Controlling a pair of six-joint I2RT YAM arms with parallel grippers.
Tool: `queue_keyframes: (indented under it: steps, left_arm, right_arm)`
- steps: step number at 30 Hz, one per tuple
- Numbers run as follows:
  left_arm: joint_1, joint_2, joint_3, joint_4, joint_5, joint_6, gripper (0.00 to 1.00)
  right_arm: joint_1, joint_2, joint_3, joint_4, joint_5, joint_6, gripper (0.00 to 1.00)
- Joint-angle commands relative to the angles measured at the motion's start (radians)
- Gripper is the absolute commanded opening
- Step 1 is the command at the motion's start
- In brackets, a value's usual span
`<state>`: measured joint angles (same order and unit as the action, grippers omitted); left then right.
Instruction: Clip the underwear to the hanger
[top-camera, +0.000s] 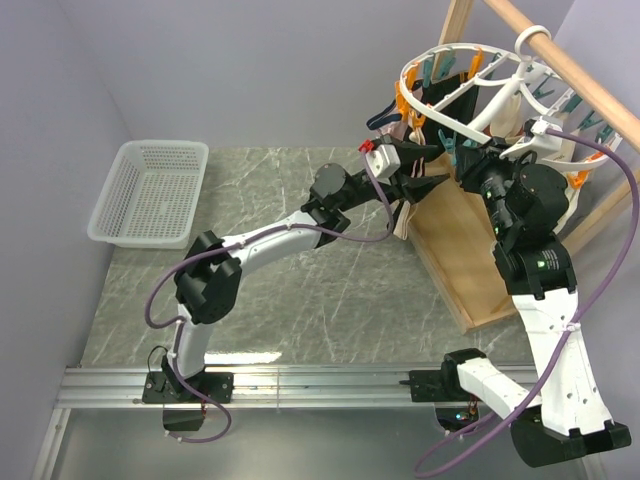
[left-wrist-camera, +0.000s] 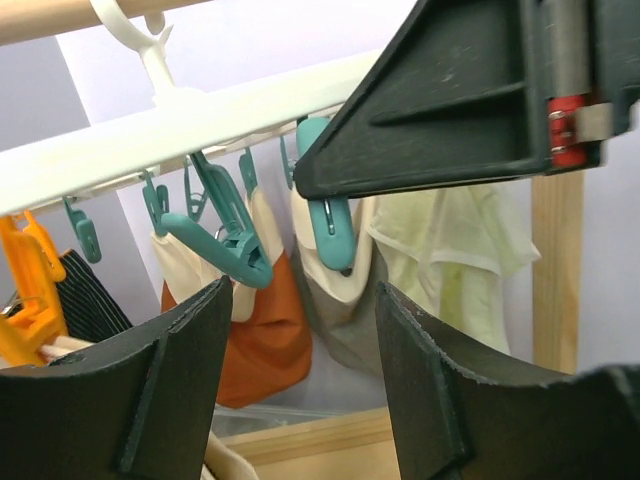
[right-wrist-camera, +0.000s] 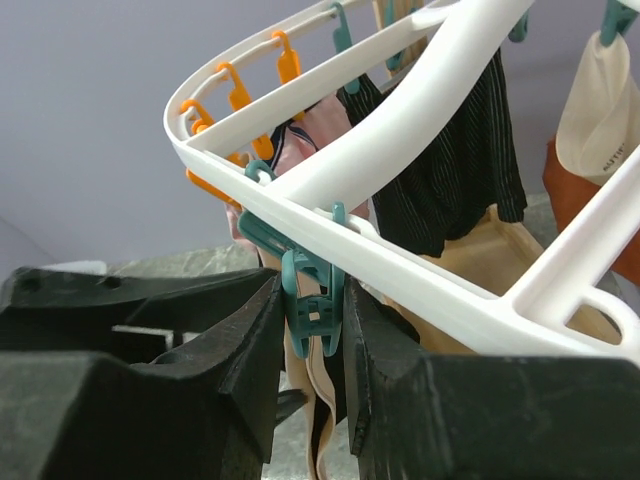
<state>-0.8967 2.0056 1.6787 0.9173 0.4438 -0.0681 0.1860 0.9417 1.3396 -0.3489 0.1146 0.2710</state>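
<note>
Right pincer (right-wrist-camera: 312, 300) is clenched on a teal plastic clip (right-wrist-camera: 312, 318) of the round white spoked hanger (right-wrist-camera: 420, 80). The black tan-banded underwear (right-wrist-camera: 460, 180) hangs just beyond it. Left pincer (left-wrist-camera: 302, 330) is released nearby.

The round white plastic drying hanger (right-wrist-camera: 420, 90) carries orange clips (right-wrist-camera: 235, 100) and a teal clip (right-wrist-camera: 312, 300). The soft black fabric underwear (right-wrist-camera: 455, 170) shows fine pale pinstripes and a tan waistband (right-wrist-camera: 303, 395). A rust-orange cloth garment (left-wrist-camera: 270, 345) hangs beside cream cloth garments (left-wrist-camera: 258, 212). The grey-green marble table (top-camera: 300, 300) is white-veined.
</note>
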Motion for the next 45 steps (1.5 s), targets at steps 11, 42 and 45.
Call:
queue_keyframes:
  steps: [11,42,45]
  left_arm:
    - [-0.025,0.122,0.240,0.034,-0.031,-0.074,0.52]
    - [-0.056,0.176,0.285,0.054,-0.056,-0.085,0.00]
    - [-0.056,0.186,0.295,0.055,-0.054,-0.079,0.00]
  right_arm:
    - [-0.008,-0.024,-0.025,0.053,-0.112,-0.023,0.00]
    - [-0.008,-0.184,-0.212,0.197,0.059,0.077,0.66]
    - [-0.008,-0.188,-0.220,0.223,0.051,0.111,0.63]
